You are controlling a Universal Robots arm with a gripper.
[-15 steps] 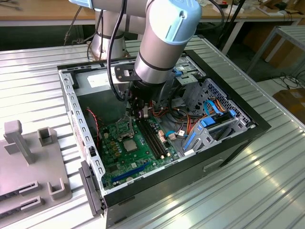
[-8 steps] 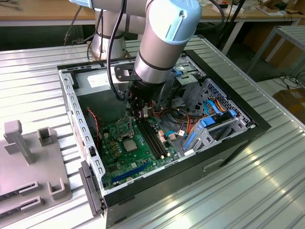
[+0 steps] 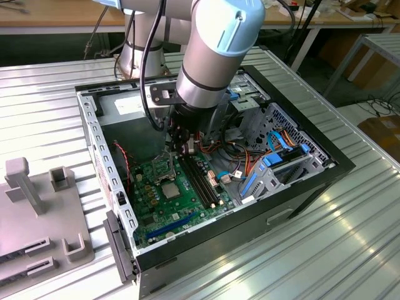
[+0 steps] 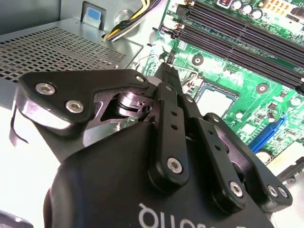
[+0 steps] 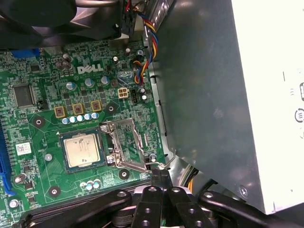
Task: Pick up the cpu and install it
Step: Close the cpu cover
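A: Place of the cpu (image 5: 81,149)?

B: Lies flat in its socket on the motherboard (image 5: 137,111), metal top upward, toward the board's edge next to the power supply (image 5: 223,95). Looks seated, judging by the level fit inside the socket walls.

A: And the socket frame (image 5: 128,165)?

B: Stands swung open just beside the cpu, on the power-supply side, not closed over it. Leaves the chip bare from above (good for laying it in, not enough for locking it).

A: State of the pincer (image 5: 160,173)?

B: Clenched, fingertip pressed to fingertip in both wrist views, with nothing gripped between. Carries no chip, in agreement with the cpu resting in the socket. Hovers at the corner of the open frame, close to the thin wire lever (image 5: 156,165). Cannot tell whether touching or just apart.

A: Why clenched, then?

B: Probably to form one narrow tip, easier to bring among frame, lever and cables than two spread fingers. Only a judgement.

A: And the arm (image 3: 212,56)?

B: Reaches steeply down into the computer case (image 3: 250,222), laid on its side on the ribbed metal table (image 3: 350,250) with the open face up, surely to give access from above.
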